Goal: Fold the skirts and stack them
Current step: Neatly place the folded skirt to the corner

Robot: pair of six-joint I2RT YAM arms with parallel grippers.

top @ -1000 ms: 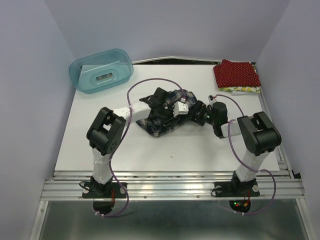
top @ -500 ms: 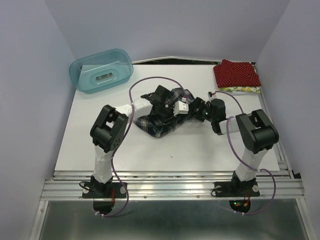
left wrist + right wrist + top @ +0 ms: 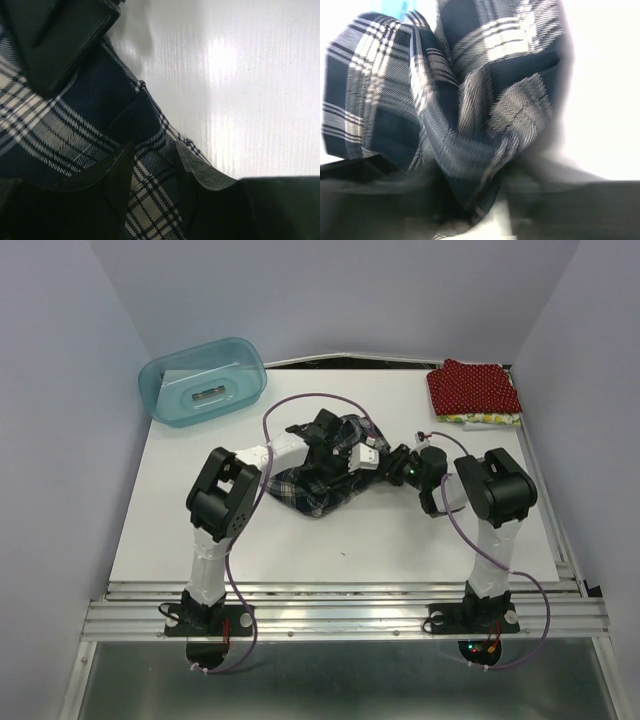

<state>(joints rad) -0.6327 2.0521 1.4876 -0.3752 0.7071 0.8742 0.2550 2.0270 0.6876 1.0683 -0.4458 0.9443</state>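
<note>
Plaid skirt (image 3: 310, 490) bunched mid-desk, long axis roughly left-right, between both arms. Left gripper (image 3: 152, 160) narrow over its left part, pinch unclear. Right gripper (image 3: 388, 462) looks clamped on the right end. Folded red skirt (image 3: 474, 387) at far-right corner, nearer the right arm.

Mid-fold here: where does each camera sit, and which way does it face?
Top external: above and behind the bases, looking down on the white table; both arms show, translucent teal plastic tub far left, red dotted skirt far right.
Left wrist: just over the pleated navy-and-white plaid skirt, facing down; left gripper part open over a fold.
Right wrist: blurred, close against bunched plaid; right gripper dark along the bottom.
Shared: all three show the plaid skirt.
</note>
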